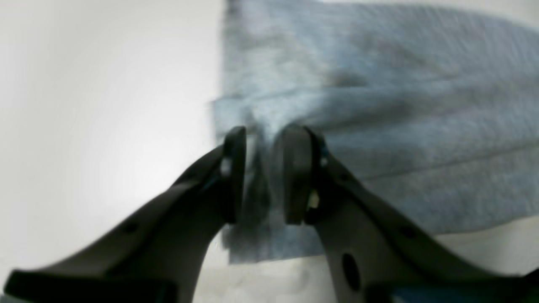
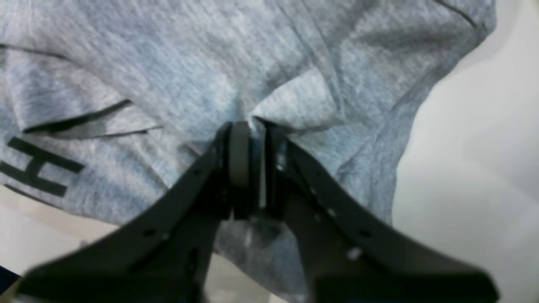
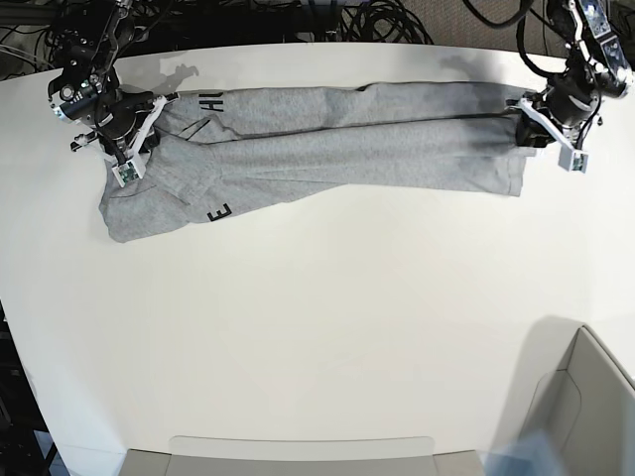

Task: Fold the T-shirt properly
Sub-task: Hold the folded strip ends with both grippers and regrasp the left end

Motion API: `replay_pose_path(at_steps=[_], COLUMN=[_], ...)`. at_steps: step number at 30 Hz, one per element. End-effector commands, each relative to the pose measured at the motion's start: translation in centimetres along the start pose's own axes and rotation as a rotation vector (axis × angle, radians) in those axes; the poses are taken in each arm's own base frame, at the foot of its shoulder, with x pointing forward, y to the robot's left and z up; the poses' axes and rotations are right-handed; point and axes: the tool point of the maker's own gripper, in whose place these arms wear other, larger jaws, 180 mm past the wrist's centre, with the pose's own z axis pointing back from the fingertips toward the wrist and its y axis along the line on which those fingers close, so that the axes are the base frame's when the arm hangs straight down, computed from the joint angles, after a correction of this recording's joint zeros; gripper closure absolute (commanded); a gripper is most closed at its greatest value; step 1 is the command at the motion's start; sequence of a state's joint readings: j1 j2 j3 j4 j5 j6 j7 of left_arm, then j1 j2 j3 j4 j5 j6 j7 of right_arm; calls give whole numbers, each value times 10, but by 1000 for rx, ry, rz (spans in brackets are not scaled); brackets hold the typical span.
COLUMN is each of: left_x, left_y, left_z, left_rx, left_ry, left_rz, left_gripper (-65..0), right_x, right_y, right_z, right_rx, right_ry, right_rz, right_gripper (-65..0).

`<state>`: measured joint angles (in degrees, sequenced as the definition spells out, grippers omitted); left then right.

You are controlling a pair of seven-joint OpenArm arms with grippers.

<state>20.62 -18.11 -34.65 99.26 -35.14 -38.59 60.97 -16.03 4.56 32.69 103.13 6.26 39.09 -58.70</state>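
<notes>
The heather-grey T-shirt (image 3: 337, 149) lies as a long folded band across the far side of the white table (image 3: 317, 317), with black letters showing near its left end. At that left end my right gripper (image 3: 134, 151) pinches a puckered fold. In the right wrist view its jaws (image 2: 252, 168) stand nearly together with the T-shirt (image 2: 168, 63) drawn to a point between them. My left gripper (image 3: 526, 124) is at the band's right end. In the left wrist view its jaws (image 1: 263, 168) stand apart, with blurred T-shirt (image 1: 379, 126) cloth loose in the gap.
A grey bin (image 3: 585, 397) stands at the table's near right corner. The rim of a tray (image 3: 298, 451) runs along the near edge. Black cables (image 3: 327, 20) lie behind the far edge.
</notes>
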Motion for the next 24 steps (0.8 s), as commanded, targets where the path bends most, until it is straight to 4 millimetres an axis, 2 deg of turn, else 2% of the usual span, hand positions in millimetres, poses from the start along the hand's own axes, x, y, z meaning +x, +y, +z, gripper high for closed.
replay_pose_path(at_steps=[1,4,9,13,14,16,17,20,24], left_x=[12,11,32,32,29,38,42,34,29], left_y=[11,18,5,-4,-3,8,10,9,-5], left_z=[9,14,26,34,35,39,38,32,19], left_rx=[33,52,52,37,38,68,73,58,7], left_ry=[-47,-61,-113,-65,-41,-45,-49,-26,-1], left_rz=[8,30,-38,-80,-73,-49,-40,-9,-23], left_gripper=[-196,-246,-358,-363,-363,-363,-363,-363,-363], right_x=[11,12,15,20,21,22,22,23,24], right_y=[-4,-4,-5,-3,-1,2,2,3,6], right_z=[5,5,4,3,2,1,1,1,0], right_rx=[-7,-8,-9,-3,2,11,11,13,20], right_ry=[-36,-37,-44,-52,-53,-53,-53,-54,-55], right_rz=[27,27,26,35,43,53,53,53,58], right_gripper=[-106,-120,-128,-128,-128,-128,-128,-128,-127])
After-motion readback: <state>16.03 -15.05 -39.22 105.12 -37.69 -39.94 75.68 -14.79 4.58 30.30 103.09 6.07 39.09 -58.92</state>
